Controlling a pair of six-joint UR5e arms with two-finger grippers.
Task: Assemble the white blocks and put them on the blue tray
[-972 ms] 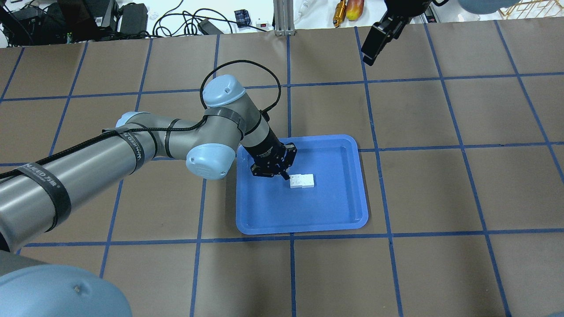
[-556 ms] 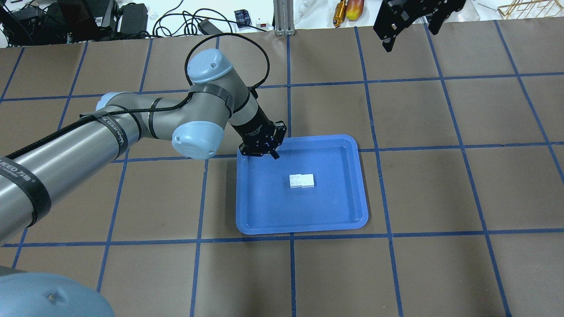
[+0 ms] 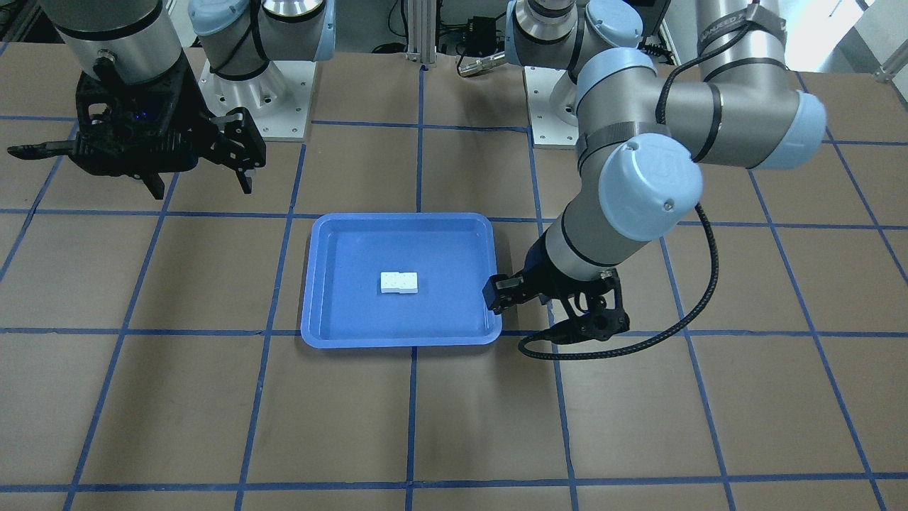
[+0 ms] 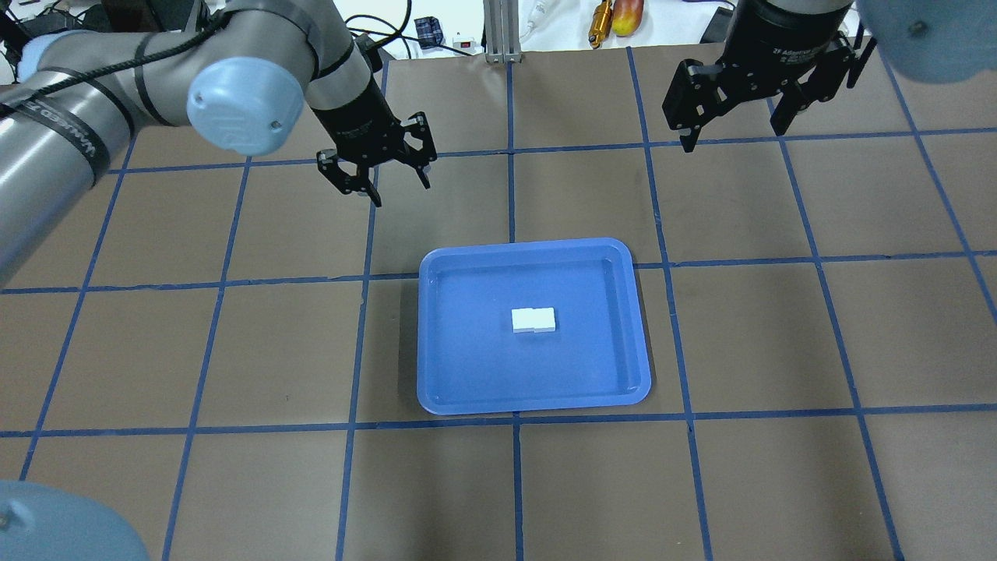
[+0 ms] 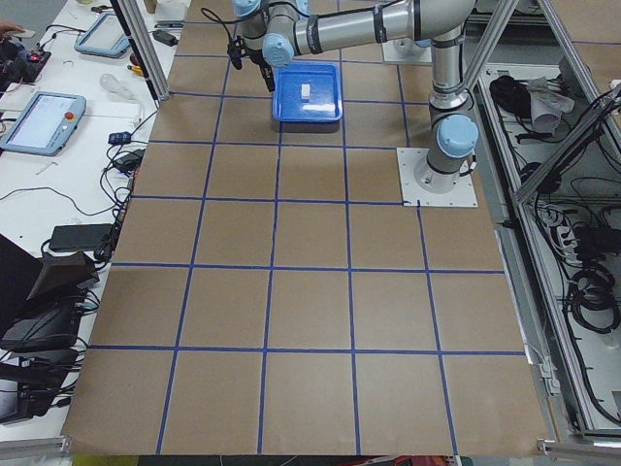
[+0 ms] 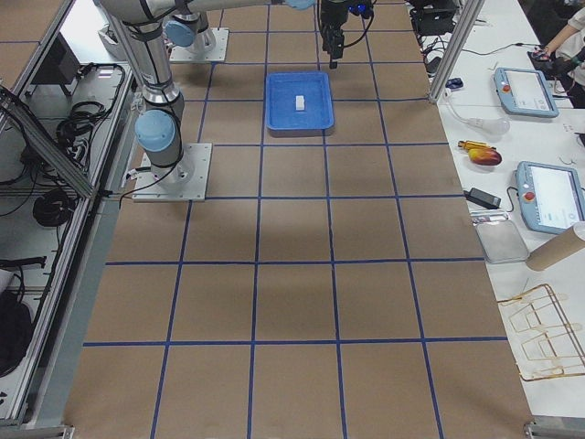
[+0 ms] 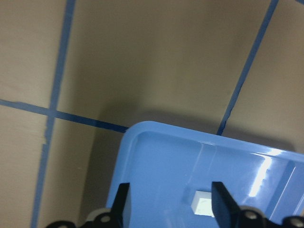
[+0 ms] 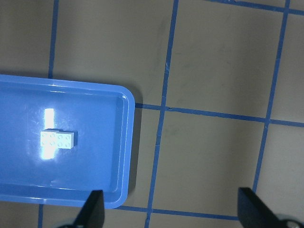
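Note:
The two white blocks [image 4: 534, 319] are joined into one short bar and lie flat near the middle of the blue tray [image 4: 467, 374]. The bar also shows in the front view [image 3: 399, 282] and the right wrist view [image 8: 57, 140]. My left gripper [image 4: 399, 187] is open and empty, raised beyond the tray's far left corner and clear of it. In the left wrist view its open fingers [image 7: 223, 204] show below the tray's corner [image 7: 161, 161]. My right gripper [image 4: 732, 132] is open and empty, raised far beyond the tray's right side.
The brown table is marked with blue tape lines. Along its far edge are cables, an aluminium post [image 4: 498, 31], a yellow item [image 4: 600, 19] and a fruit [image 4: 627, 15]. The arm bases [image 3: 248, 85] stand on the robot's side.
My left gripper has opened, risen and pulled back to the far left, off the tray. My right gripper has come further into view. The bar has not moved.

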